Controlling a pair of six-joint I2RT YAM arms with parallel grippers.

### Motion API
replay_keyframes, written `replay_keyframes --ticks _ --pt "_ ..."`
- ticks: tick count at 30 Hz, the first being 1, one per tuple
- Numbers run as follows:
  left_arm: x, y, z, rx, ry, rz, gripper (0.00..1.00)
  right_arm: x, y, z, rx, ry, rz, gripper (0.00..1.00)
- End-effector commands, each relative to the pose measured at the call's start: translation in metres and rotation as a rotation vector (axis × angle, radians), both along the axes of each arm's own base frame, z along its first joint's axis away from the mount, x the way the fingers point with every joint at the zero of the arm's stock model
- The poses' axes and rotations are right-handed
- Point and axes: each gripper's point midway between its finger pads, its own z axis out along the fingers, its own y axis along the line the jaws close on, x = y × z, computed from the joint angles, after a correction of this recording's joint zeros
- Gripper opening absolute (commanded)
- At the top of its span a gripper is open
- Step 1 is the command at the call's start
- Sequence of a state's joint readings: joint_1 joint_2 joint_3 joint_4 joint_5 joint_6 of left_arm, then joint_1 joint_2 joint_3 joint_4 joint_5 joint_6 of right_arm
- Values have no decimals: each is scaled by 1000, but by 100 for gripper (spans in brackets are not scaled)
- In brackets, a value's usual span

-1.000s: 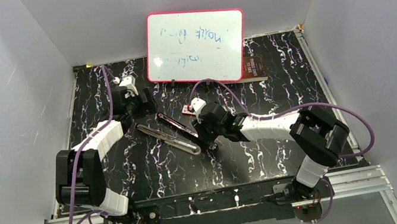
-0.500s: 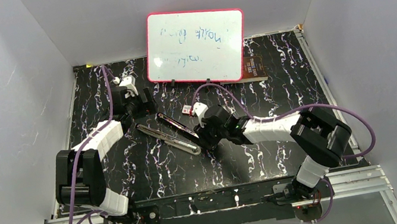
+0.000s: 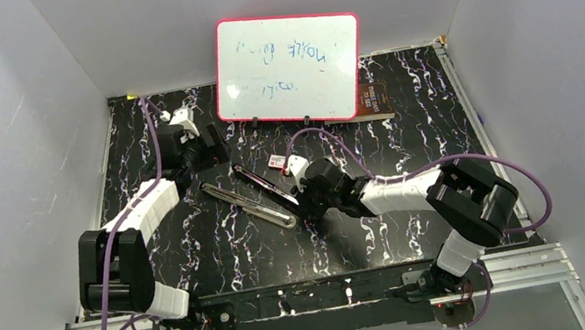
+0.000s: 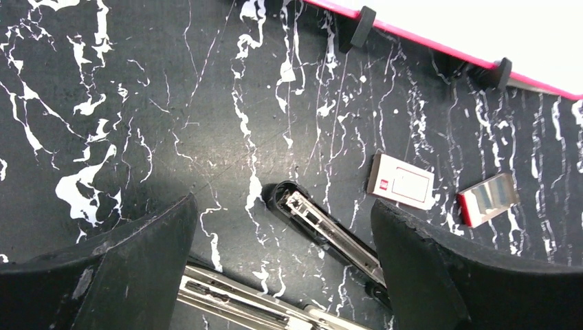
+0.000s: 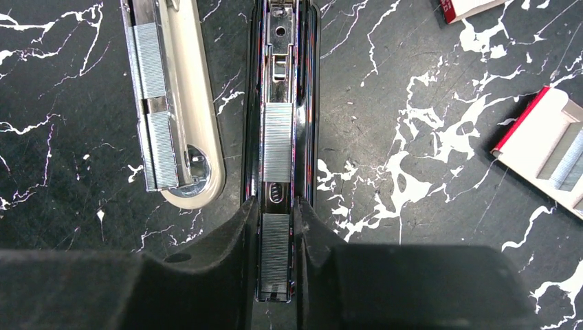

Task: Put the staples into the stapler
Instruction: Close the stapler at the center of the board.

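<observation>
My right tool (image 5: 277,213): narrowed astride stapler (image 5: 278,41) rail, clamped or not I cannot tell, probably seating staples (image 5: 278,141) lying inside | stapler: hinged open on counter (image 5: 412,275) | my left tool (image 4: 282,203): released, hovering clear.

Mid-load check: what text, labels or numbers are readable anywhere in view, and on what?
Nothing is legible enough to quote.
Whiteboard: blue handwriting, upside down here, too faint to read.
Dark brown item behind the whiteboard: pale print, too small to read.
Small white box: red label, no legible words.

Pink-framed whiteboard (image 3: 289,68), red-labelled white box (image 4: 402,182), black marbled tabletop (image 3: 225,264)
</observation>
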State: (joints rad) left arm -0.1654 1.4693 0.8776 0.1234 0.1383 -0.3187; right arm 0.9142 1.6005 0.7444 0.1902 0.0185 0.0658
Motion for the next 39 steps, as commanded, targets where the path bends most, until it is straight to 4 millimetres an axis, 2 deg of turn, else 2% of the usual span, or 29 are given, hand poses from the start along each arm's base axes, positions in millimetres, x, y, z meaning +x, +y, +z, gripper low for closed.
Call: replay_keyframes --ticks 1,3,7,11,18,19,25,30,34,39 --pt "8 -2 43 -80 -88 41 96 4 -2 0 17 -44 2 16" --pt "7 -3 47 -105 -95 54 96 8 0 3 25 -63 0 10" --pt "3 -11 43 -168 -58 50 96 17 2 2 20 -77 -21 0" --pt "-2 -25 39 -253 -16 22 96 28 10 4 51 -69 -44 0" --pt "-14 -45 34 -414 84 23 92 41 25 4 151 56 -68 0" --pt "-16 -48 34 -452 91 29 92 40 26 -5 144 85 -71 0" --pt "-18 -61 11 -651 153 105 92 41 30 -7 174 146 -104 0" --pt "-16 -79 -11 -789 245 147 90 39 33 -10 186 184 -107 0" --pt "-15 -94 -26 -802 288 178 90 38 35 -11 202 198 -112 0" --pt "-9 -100 -47 -816 314 215 89 36 35 -15 195 210 -101 0"
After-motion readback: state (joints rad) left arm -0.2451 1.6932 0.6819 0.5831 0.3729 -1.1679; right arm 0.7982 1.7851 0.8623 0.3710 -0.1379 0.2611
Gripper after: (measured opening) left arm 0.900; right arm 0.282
